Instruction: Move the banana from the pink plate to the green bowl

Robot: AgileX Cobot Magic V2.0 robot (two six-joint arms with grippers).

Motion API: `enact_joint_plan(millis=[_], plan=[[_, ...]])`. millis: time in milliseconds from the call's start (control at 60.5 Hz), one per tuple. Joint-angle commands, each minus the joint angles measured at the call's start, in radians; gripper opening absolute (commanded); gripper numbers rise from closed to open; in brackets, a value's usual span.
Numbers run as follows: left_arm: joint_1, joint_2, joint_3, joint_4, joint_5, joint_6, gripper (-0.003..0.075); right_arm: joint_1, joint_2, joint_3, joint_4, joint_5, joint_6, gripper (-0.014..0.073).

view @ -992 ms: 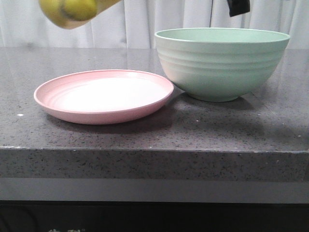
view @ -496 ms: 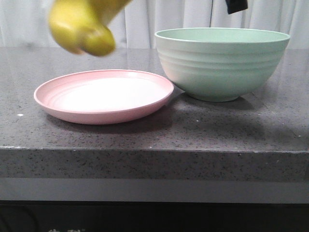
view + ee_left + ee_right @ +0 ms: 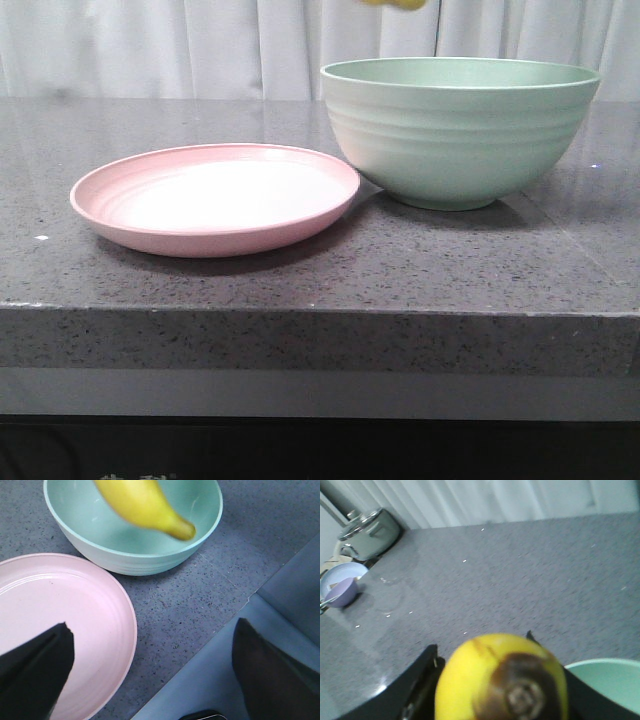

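Note:
The pink plate (image 3: 215,200) lies bare at the table's left. The green bowl (image 3: 460,130) stands right of it, touching its rim. Only the underside of the banana (image 3: 395,3) shows at the top edge of the front view, above the bowl's left part. My right gripper (image 3: 482,642) is shut on the banana (image 3: 485,680), dark tip toward the camera, with the bowl's rim (image 3: 610,680) just below. The left wrist view shows the banana (image 3: 145,505) blurred over the bowl (image 3: 130,562). My left gripper (image 3: 152,630) is open and empty, high over the plate (image 3: 75,605) and the table's edge.
White curtains (image 3: 200,45) hang behind the table. The table's front edge (image 3: 320,310) is close to the plate. A metal pot (image 3: 370,532) and a pale blue bowl with a purple cup (image 3: 342,585) stand far off on the grey surface.
The banana has moved right and up, from above the pink plate to above the green bowl. Plate and bowl have not moved.

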Motion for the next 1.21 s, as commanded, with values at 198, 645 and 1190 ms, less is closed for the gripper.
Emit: enact_joint_plan(millis=[198,645,1190], plan=[[-0.007,-0.027,-0.028,0.003,-0.057,0.005,0.0631,-0.038,0.148,-0.168,-0.256,0.000,-0.012,0.0162],[-0.007,-0.027,-0.028,0.009,-0.057,0.005,0.0631,-0.033,0.254,-0.168,-0.365,0.034,-0.012,0.0390],[0.077,-0.027,-0.028,0.012,-0.057,-0.019,0.0616,-0.047,0.109,-0.171,-0.579,0.119,0.410,0.0423]])
